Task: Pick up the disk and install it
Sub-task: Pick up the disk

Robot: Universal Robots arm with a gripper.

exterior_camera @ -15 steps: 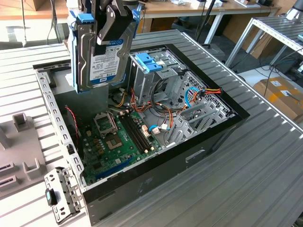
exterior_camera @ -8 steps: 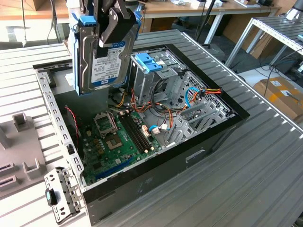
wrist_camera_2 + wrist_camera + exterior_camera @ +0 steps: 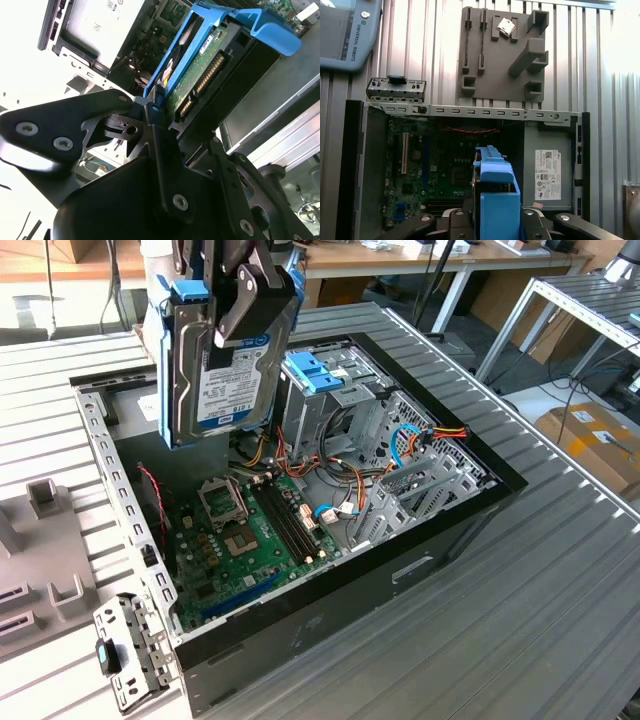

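The gripper is pinching the disk between its fingers, which are pressing on the disk's flat faces at one end. The disk is hanging on edge above the open case, label side facing out in the exterior view, and touching nothing inside the case. In the first wrist view the disk is hovering over the case's middle, between the motherboard and the grey box. Inside the case, a metal cage is carrying a paler blue tray, and loose cables are trailing beside it. Outside the case, a grey plate and a slotted bracket are lying on the ribbed table.
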